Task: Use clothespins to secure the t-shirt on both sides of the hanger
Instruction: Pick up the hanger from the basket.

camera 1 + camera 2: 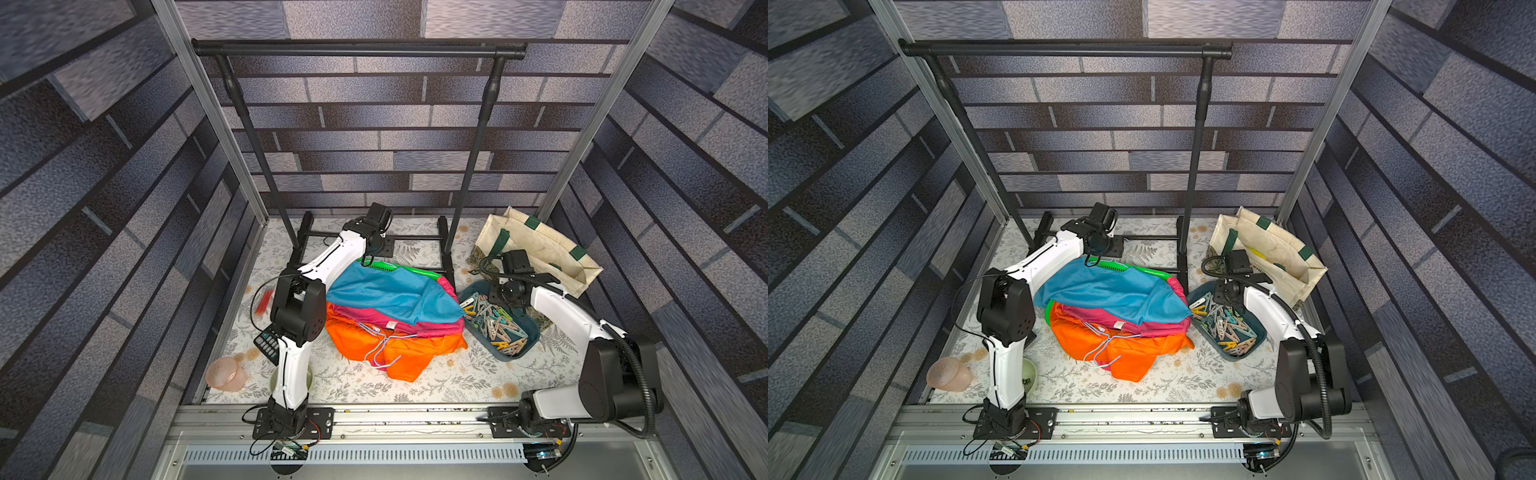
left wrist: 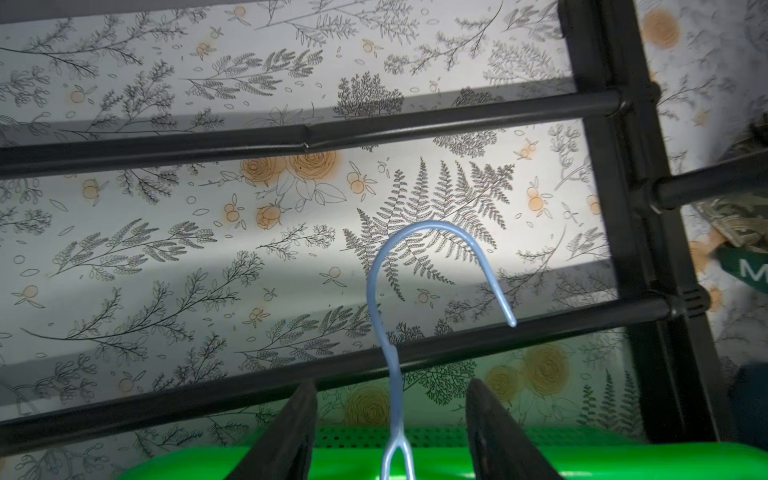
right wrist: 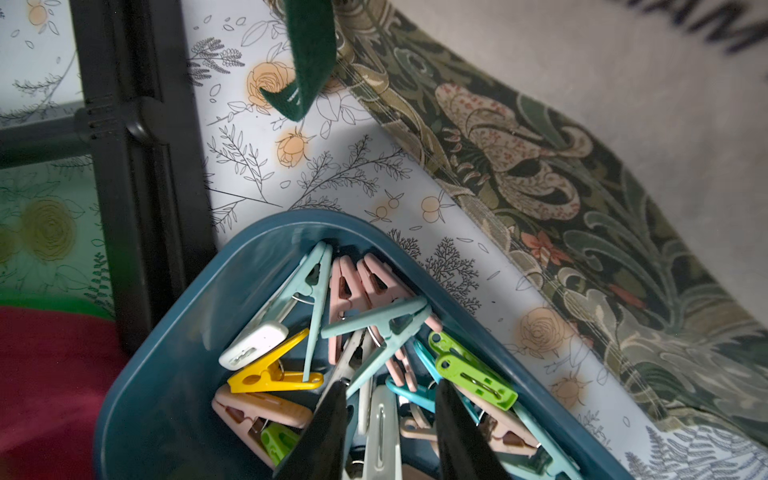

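Observation:
A blue t-shirt point(image 1: 395, 291) point(image 1: 1113, 291) tops a pile of pink and orange clothes in a green basket point(image 2: 623, 453). At its far end a light blue hanger hook point(image 2: 436, 226) sticks up. My left gripper point(image 2: 391, 382) point(image 1: 366, 261) is open, a finger on each side of the hook's neck, apart from it. Several pastel clothespins point(image 3: 374, 332) point(image 1: 496, 326) lie in a dark blue bin point(image 3: 174, 332) point(image 1: 528, 336). My right gripper point(image 3: 390, 399) point(image 1: 492, 299) is open inside the bin. A white clothespin point(image 3: 382, 432) lies between its fingers.
A black garment rack point(image 1: 357, 50) stands at the back, its base bars point(image 2: 316, 133) just beyond the hook. A canvas tote bag point(image 1: 540, 245) leans behind the bin. A pale drawstring point(image 1: 380, 345) lies on the orange garment. A pink cup point(image 1: 224, 374) and a calculator point(image 1: 268, 345) sit left.

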`<state>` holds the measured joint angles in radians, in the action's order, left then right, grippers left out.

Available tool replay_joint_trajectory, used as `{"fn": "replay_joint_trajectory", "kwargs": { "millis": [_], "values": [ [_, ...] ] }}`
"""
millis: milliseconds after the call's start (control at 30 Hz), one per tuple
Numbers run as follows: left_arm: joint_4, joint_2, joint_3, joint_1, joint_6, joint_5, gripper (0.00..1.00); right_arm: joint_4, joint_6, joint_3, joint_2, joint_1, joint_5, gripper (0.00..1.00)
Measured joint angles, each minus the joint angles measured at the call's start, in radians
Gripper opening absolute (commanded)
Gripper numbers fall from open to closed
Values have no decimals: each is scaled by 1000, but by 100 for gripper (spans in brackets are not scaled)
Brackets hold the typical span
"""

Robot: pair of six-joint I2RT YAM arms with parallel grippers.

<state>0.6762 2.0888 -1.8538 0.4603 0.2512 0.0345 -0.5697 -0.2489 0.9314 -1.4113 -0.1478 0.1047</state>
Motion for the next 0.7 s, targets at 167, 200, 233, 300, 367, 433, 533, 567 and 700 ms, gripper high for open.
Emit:
{"fn": "replay_joint_trajectory", "kwargs": {
  "millis": [167,200,233,300,367,433,533,567,700],
  "values": [
    [79,73,-93,11,-3,35,37,1,0,0,-13,0,0,38],
    [92,87,-117,13,-4,40,31,2,0,0,-21,0,0,38],
    [100,97,-137,14,-8,42,25,2,1,0,-29,0,0,38],
    [110,107,-156,14,-6,45,17,3,9,1,-43,0,0,38],
    [122,108,-163,14,-4,45,12,3,26,9,-65,0,-1,37],
    [125,108,-166,14,-1,45,7,3,48,27,-102,-3,0,37],
    [126,107,-166,14,1,45,4,10,79,42,-145,-14,2,37],
    [126,105,-166,14,1,44,3,17,89,43,-155,-19,3,37],
    [122,56,-124,14,3,44,2,41,116,43,-166,-37,2,37]
  ]
}}
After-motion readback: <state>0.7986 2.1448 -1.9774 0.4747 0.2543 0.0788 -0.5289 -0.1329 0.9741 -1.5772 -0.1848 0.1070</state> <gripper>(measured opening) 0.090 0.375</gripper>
